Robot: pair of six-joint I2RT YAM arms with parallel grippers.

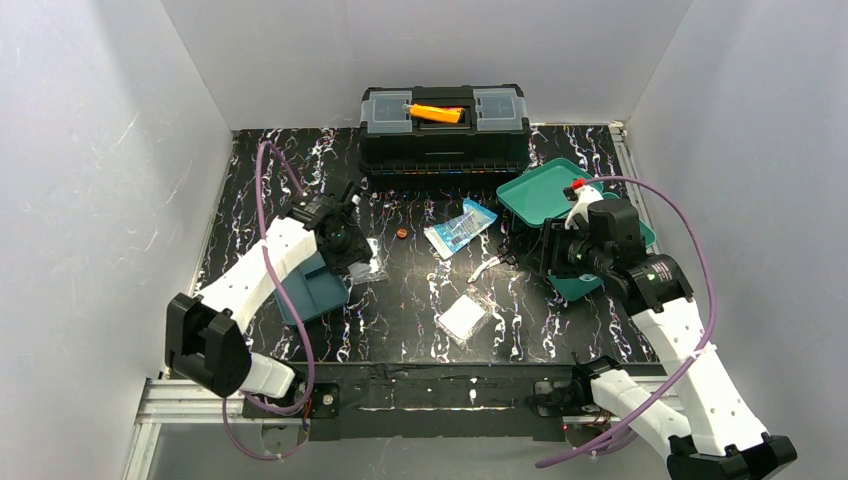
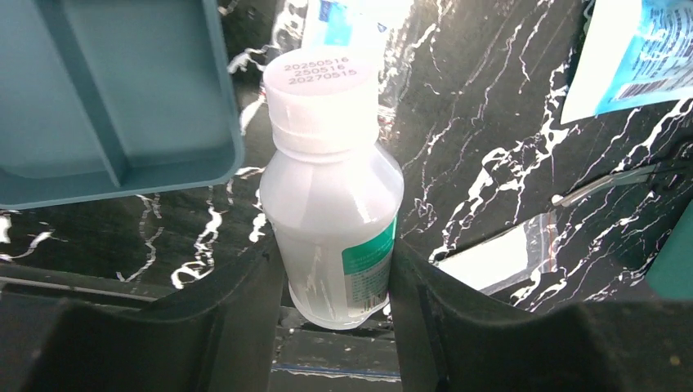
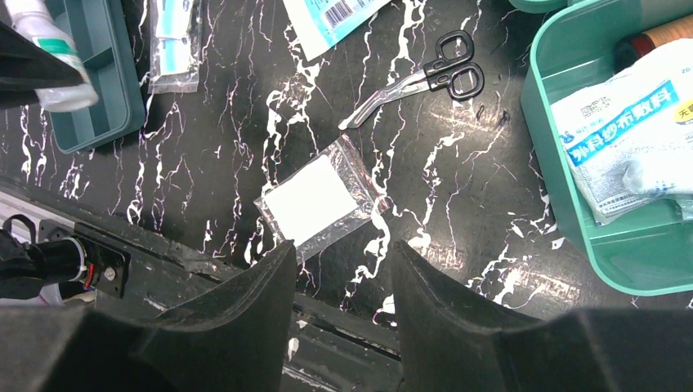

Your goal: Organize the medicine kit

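Left wrist: translucent white plastic bottle (image 2: 327,188) pinched in left pincer (image 2: 337,257), presumably for teal divided tray (image 2: 106,90); right pincer (image 3: 343,255) spread, empty.

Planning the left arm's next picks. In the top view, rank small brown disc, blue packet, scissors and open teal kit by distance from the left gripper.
From the left gripper, closed on the white bottle:
1. small brown disc, just to its right.
2. blue packet, table centre.
3. scissors, right of centre.
4. medicine kit, far right, lid open.
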